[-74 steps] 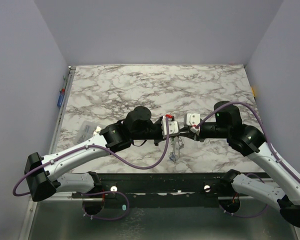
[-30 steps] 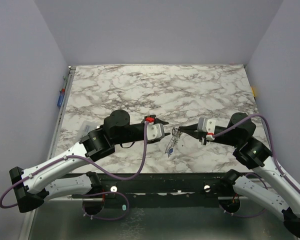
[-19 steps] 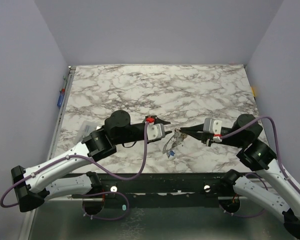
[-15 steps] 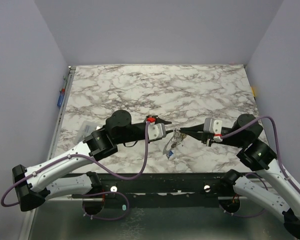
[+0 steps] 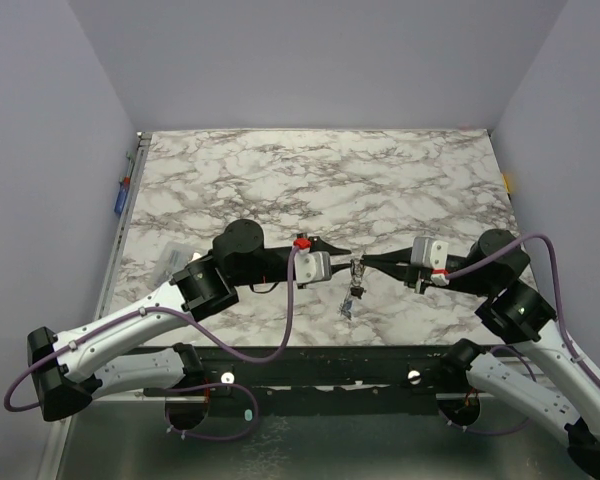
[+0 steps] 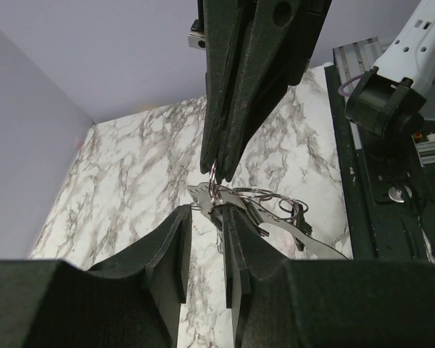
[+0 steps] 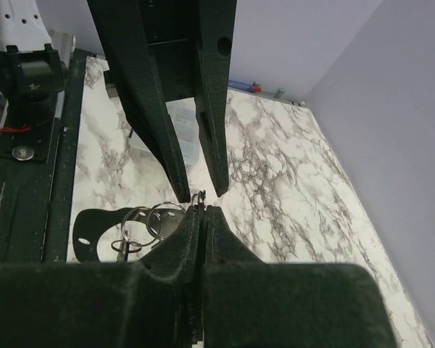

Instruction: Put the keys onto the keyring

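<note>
My right gripper is shut on the keyring, a thin wire loop sticking up from its tips above the marble table. Below the loop hangs a bunch of silvery keys with round split rings. My left gripper faces it tip to tip. Its fingers stand a narrow gap apart on either side of the loop and a key's flat head. The right-hand finger touches the bunch. Any coloured tags are too small to make out.
A clear plastic box lies at the table's left side beside my left arm. Small blue and red items sit on the left edge and an orange one on the right. A black rail runs along the near edge.
My left gripper has moved right up to the keyring and its jaws have opened around it. The right gripper has risen, and the keys now hang straight down.
</note>
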